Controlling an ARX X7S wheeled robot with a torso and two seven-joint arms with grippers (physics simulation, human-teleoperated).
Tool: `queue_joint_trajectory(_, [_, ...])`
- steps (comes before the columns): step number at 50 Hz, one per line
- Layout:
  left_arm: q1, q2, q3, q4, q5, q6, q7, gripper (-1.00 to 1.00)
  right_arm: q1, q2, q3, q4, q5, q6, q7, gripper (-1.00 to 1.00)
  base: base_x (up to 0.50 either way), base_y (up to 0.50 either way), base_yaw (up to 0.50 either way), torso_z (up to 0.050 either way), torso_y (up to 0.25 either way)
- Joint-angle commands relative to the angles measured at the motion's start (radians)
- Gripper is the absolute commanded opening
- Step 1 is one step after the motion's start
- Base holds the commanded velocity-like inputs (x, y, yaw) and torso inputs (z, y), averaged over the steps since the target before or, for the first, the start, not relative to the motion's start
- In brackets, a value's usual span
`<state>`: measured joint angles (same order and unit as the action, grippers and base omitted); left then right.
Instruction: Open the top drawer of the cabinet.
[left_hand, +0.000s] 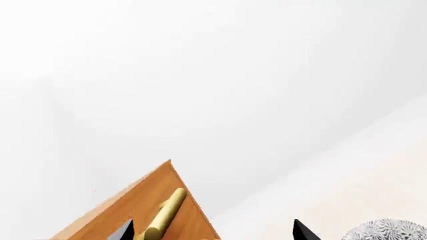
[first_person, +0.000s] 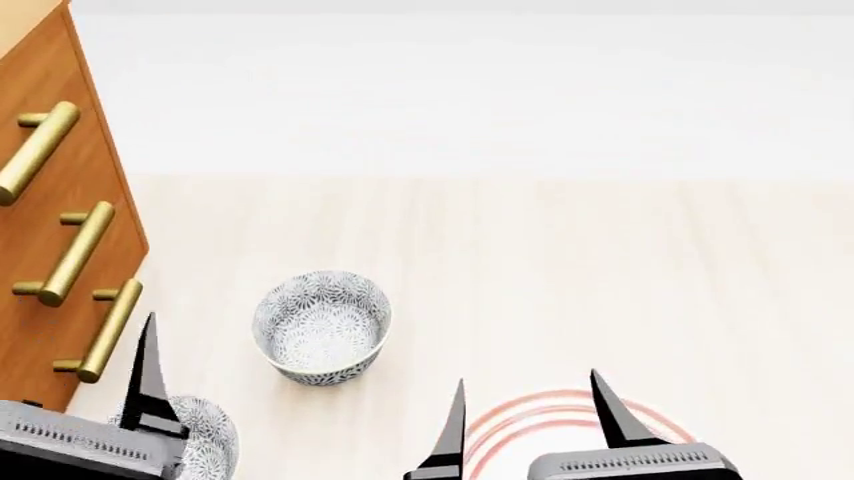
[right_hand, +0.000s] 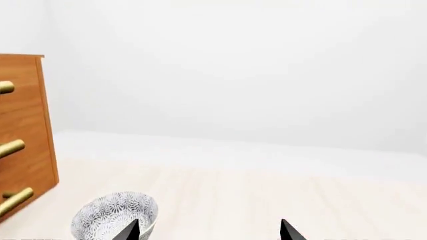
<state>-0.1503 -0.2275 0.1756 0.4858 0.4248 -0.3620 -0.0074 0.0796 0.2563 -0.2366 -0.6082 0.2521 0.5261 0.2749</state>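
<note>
Bare simulated test room: blank white walls (right_hand: 233, 75), pale wood-grain floor (first_person: 601, 270), a lone wooden cabinet (first_person: 60, 230) and patterned bowls (first_person: 323, 325).

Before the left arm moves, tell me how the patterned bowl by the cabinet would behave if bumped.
The patterned bowl looks like glazed ceramic, so probably rigid and chippable. Its round, narrow foot on the smooth wooden floor suggests it would slide or rock, not roll. Standing upright and empty, it's likely light.

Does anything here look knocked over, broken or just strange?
Nothing stands out. The cabinet stands upright with all three drawers shut, the patterned bowl sits upright on the floor, and nothing is spilled. Both tools hover open, holding nothing.
</note>
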Motion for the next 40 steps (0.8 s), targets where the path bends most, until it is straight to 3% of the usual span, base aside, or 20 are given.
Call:
queue_joint_trajectory(1, [0.004, 0.025, -0.028, -0.049, 0.631, 0.221, 0.181, 1.0, 0.0, -0.001, -0.005, 0.018, 0.006, -0.012, 0.003, 1.0, 0.0, 0.0, 0.0, 0.0, 0.0])
queue_joint_trajectory(24, [-0.036, -0.005, -0.03, -0.036, 0.655, 0.185, 0.222, 1.0, -0.003, 0.008, -0.012, 0.033, 0.013, -0.031, 0.01, 1.0, 0.0, 0.0, 0.0, 0.0, 0.0])
queue_joint_trajectory(40, [-0.254, -0.013, -0.038, -0.127, 0.697, 0.118, 0.317, 1.0, -0.002, 0.011, -0.015, 0.049, 0.018, -0.042, 0.017, 1.0, 0.0, 0.0, 0.0, 0.0, 0.0])
